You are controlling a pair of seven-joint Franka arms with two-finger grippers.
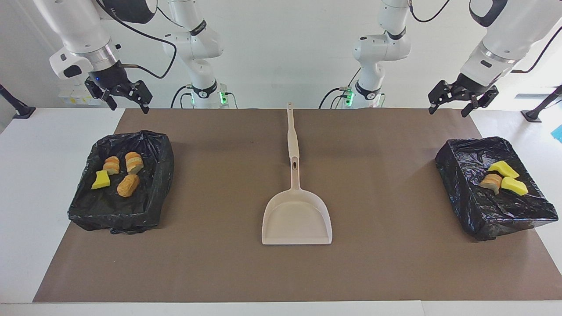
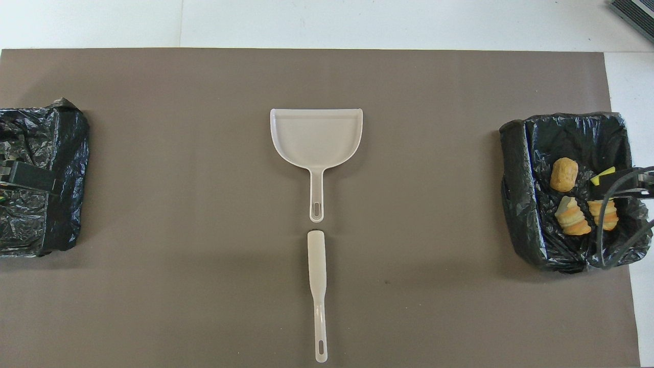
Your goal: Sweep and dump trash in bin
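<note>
Inside two black-lined bins (image 1: 120,182) (image 1: 496,186) — trash (image 1: 128,185); both end effectors (image 1: 127,97) (image 1: 451,101) raised, spread wide.

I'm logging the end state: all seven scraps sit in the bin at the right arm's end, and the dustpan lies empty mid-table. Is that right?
Not quite. The facing view shows four scraps in the bin at the right arm's end and three scraps in the bin at the left arm's end. The dustpan does lie empty mid-table.
</note>
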